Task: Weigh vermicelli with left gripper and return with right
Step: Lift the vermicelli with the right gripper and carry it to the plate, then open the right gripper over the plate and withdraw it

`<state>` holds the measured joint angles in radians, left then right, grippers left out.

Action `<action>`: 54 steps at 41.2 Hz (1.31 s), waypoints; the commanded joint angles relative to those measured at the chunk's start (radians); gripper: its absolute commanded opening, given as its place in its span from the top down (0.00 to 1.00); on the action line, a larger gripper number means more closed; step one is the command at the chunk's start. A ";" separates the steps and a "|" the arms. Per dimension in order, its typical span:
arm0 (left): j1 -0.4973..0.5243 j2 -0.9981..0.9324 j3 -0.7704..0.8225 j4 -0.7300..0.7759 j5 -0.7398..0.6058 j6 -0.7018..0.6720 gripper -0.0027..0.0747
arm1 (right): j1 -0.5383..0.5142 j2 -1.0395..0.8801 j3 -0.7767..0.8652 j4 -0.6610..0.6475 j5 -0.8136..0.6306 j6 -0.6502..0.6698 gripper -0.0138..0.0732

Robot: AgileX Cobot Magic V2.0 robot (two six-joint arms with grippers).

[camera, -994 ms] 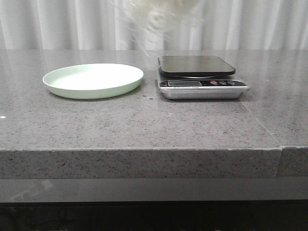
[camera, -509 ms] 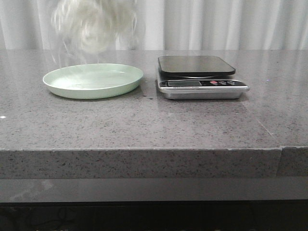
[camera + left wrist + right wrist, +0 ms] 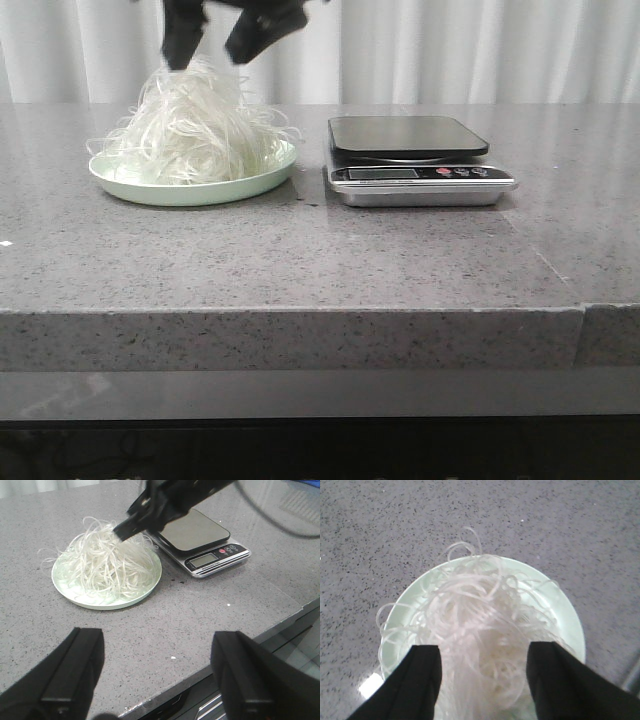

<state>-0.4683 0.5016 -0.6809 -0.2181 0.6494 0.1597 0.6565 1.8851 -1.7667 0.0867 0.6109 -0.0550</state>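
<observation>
The vermicelli (image 3: 190, 130) lies as a fluffy heap of thin, glossy white strands on the round mint-green plate (image 3: 215, 189), with some loops hanging over the rim. The right gripper (image 3: 213, 38) is just above the heap, its black blocky fingers apart and holding nothing. The left gripper (image 3: 157, 672) is well away from the plate, its fingers also spread apart and empty. At 3 o'clock of the plate stands the scale (image 3: 415, 160), with a dark smooth platform, a silver body and small red buttons; its display cannot be read. The table (image 3: 300, 260) is grey speckled stone.
</observation>
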 commanded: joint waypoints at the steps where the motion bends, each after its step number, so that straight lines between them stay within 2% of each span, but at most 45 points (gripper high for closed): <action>1: -0.003 0.004 -0.027 -0.013 -0.065 -0.001 0.30 | -0.032 -0.143 -0.035 -0.002 0.066 -0.004 0.27; 5: -0.003 0.004 -0.027 -0.013 -0.071 -0.001 0.30 | -0.053 -0.224 -0.005 -0.003 0.143 -0.004 0.27; 15: -0.003 0.004 -0.027 -0.013 -0.071 -0.001 0.30 | -0.085 -0.497 0.261 -0.034 0.062 -0.004 0.27; 30: -0.003 0.004 -0.027 0.048 -0.071 -0.001 0.30 | -0.139 -0.871 0.601 -0.071 0.069 -0.004 0.27; 42: -0.003 0.006 -0.027 0.082 -0.071 -0.001 0.30 | -0.161 -1.101 0.759 -0.072 0.175 0.000 0.27; 54: -0.003 0.006 -0.027 0.082 -0.071 -0.001 0.32 | -0.161 -1.278 0.871 -0.072 0.223 0.007 0.27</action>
<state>-0.4683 0.5016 -0.6809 -0.1275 0.6494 0.1597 0.5025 0.6362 -0.8874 0.0235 0.8844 -0.0493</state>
